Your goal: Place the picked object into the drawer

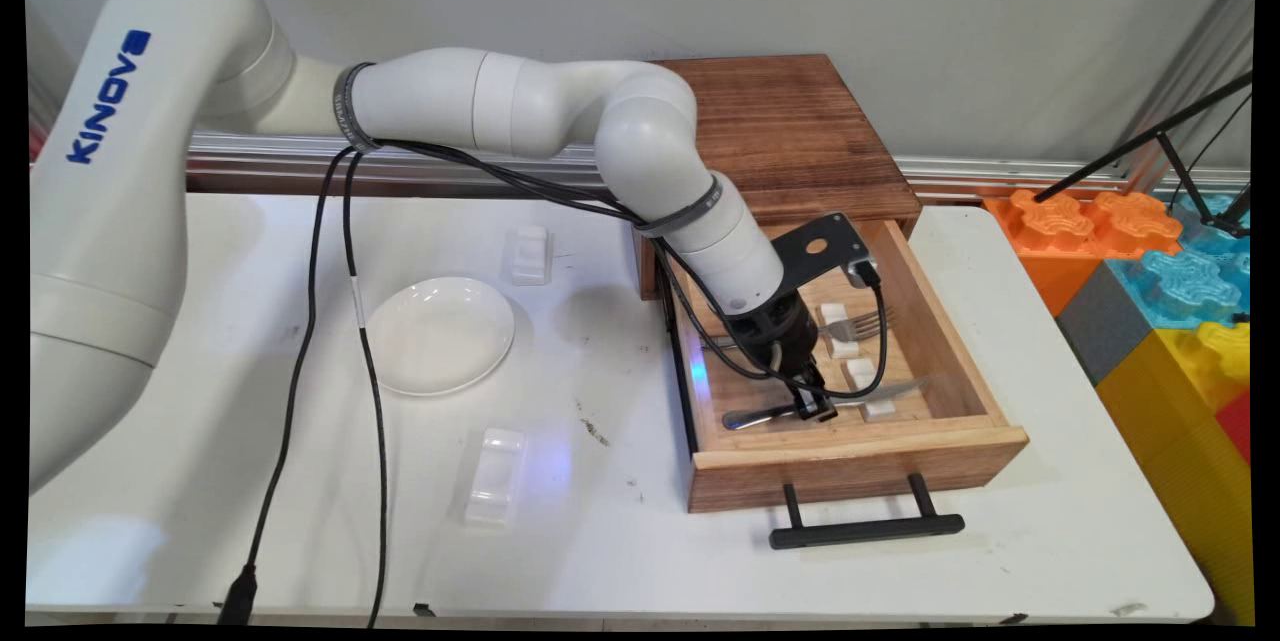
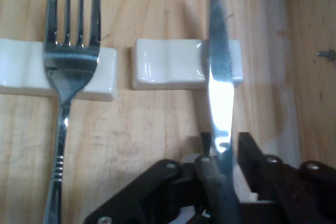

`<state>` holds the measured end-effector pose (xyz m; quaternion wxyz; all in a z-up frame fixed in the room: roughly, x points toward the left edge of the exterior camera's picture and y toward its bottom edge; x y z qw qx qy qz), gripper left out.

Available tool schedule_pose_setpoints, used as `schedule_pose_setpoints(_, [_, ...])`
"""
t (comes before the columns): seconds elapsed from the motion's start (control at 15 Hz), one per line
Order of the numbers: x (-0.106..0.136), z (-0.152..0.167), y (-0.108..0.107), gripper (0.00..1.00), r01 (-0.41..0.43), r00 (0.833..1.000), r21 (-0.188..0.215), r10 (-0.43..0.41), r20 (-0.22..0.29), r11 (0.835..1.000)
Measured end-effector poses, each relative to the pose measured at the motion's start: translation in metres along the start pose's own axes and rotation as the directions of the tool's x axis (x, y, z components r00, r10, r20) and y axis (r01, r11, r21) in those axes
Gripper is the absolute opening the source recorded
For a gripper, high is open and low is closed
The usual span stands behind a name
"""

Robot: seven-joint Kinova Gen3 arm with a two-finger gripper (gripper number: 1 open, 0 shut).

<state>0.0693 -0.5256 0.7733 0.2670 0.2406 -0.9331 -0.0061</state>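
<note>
tool point(image 2: 220, 158) gripping knife point(image 2: 220, 72), open drawer point(image 1: 960, 441)

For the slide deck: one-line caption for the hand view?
Hand shut on knife over a white rest in the wooden drawer, fork alongside.

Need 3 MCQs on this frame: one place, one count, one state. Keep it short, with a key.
1. Where is the knife?
A. on the plate
B. in the open drawer
C. on the table beside the drawer

2. How many white rests lie on the table outside the drawer?
A. two
B. none
C. four

3. The gripper is:
A. open above the plate
B. shut on the fork
C. shut on the knife

Key: B, the blade lies across a rest inside the drawer; A, one behind the plate, one in front; C, the fingers clamp the knife's handle while the fork lies untouched.
</note>
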Motion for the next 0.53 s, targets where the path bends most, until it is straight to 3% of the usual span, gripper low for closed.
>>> schedule_pose_setpoints(0.07, [0.0003, 0.0003, -0.0002, 1.00, -0.002, 1.000, 0.000, 0.002, -0.002, 1.000])
schedule_pose_setpoints(0.53, [-0.0007, -0.0028, 0.0028, 1.00, 0.001, 1.000, -0.008, -0.002, -0.006, 1.000])
